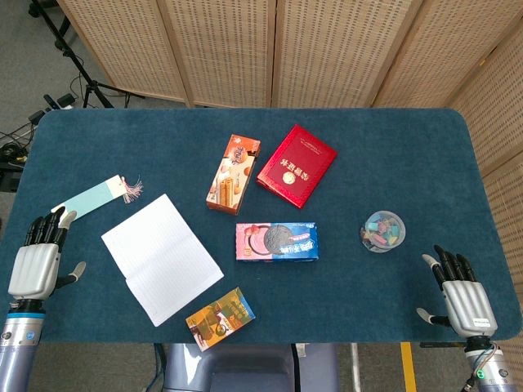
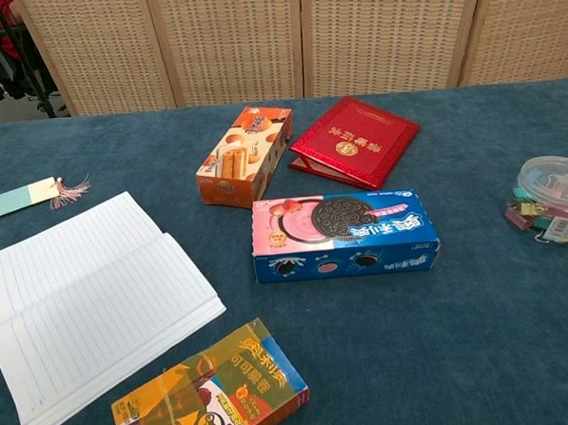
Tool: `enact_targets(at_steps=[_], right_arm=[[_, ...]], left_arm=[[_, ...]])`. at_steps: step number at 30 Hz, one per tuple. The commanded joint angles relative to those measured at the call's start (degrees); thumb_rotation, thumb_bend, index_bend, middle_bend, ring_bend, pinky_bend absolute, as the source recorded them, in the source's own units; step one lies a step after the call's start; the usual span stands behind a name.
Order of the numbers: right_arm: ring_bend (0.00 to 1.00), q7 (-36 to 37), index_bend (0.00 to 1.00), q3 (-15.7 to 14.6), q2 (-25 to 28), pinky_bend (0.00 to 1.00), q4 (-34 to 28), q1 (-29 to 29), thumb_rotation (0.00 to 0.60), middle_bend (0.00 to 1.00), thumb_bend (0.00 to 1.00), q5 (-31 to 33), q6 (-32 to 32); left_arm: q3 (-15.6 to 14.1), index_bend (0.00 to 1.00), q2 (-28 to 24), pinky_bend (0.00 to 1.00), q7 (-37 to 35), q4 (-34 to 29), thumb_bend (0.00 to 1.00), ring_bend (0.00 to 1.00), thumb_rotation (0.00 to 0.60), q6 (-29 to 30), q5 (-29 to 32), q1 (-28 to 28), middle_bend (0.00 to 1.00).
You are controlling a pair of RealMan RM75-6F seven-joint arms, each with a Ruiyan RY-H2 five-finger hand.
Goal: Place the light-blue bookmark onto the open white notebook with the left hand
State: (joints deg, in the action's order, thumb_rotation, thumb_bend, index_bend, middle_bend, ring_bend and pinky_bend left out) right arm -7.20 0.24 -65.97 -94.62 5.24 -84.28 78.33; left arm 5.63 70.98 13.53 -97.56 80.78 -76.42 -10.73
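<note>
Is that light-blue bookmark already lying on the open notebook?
No, the light-blue bookmark lies on the blue table apart from the open white notebook, just beyond the left hand.

Head view looks down; chest view low, nearer.

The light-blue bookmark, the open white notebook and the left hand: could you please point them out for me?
light-blue bookmark (image 1: 88,198), head view, middle of the blue strip.
open white notebook (image 1: 161,257), head view, centre fold.
left hand (image 1: 37,263), head view, back of the hand.
</note>
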Motion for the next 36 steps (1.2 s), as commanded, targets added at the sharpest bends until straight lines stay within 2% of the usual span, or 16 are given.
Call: enact_targets(at_steps=[1,14,31,36], right_arm=[[0.0,0.07,0.1,0.01,0.01,0.0,0.01,0.01,0.6,0.0,0.1,-0.08,0.05],[0.0,-0.15,0.1,-0.04,-0.04,0.0,-0.28,-0.07,0.6,0.0,0.1,-0.37,0.36],[0.0,0.7,0.1,0.38,0.24,0.0,0.05,-0.24,0.6,0.0,0.1,0.38,0.57],[0.0,0.54,0.1,0.38,0.1,0.0,0.22,-0.02,0.6,0.0,0.1,0.61,0.02]], left_arm=[[0.07,0.04,0.04,0.0,0.03,0.05,0.25,0.0,0.6,-0.03,0.14,-0.02,0.0],[0.54,0.04,-0.22,0.0,-1.19,0.32,0.25,0.0,0.6,0.02,0.63,0.07,0.0],[1.91,0.04,0.51,0.0,-1.46,1.56,0.25,0.0,0.6,-3.02,4.15,-1.43,0.0],[3.57,0.04,-0.24,0.0,0.64,1.13,0.25,0.0,0.6,-4.13,6.42,-2.78,0.0]])
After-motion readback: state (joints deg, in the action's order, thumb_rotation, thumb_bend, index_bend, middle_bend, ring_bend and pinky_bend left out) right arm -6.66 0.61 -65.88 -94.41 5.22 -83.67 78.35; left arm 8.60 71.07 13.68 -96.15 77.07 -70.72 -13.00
